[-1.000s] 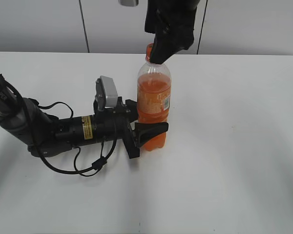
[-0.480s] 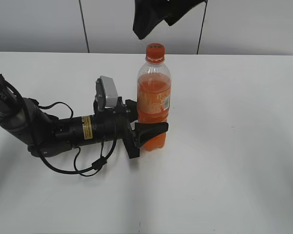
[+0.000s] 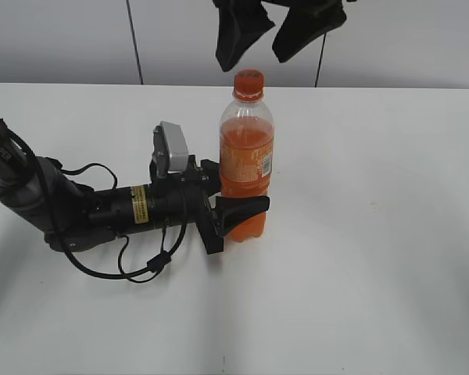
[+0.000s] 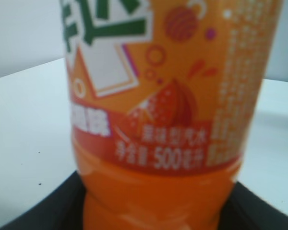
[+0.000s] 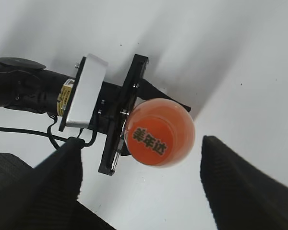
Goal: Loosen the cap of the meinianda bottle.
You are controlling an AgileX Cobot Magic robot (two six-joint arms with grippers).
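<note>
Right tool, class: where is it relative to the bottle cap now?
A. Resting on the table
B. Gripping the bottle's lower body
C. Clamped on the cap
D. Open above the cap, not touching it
D: the right tool hangs above the cap, fingers spread and clear of it.

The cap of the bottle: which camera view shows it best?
The right wrist view shows it best: the cap is seen from straight above, large, with dark characters on top. The exterior view shows the cap small, from the side, on the meinianda bottle. The left wrist view shows only the label.
</note>
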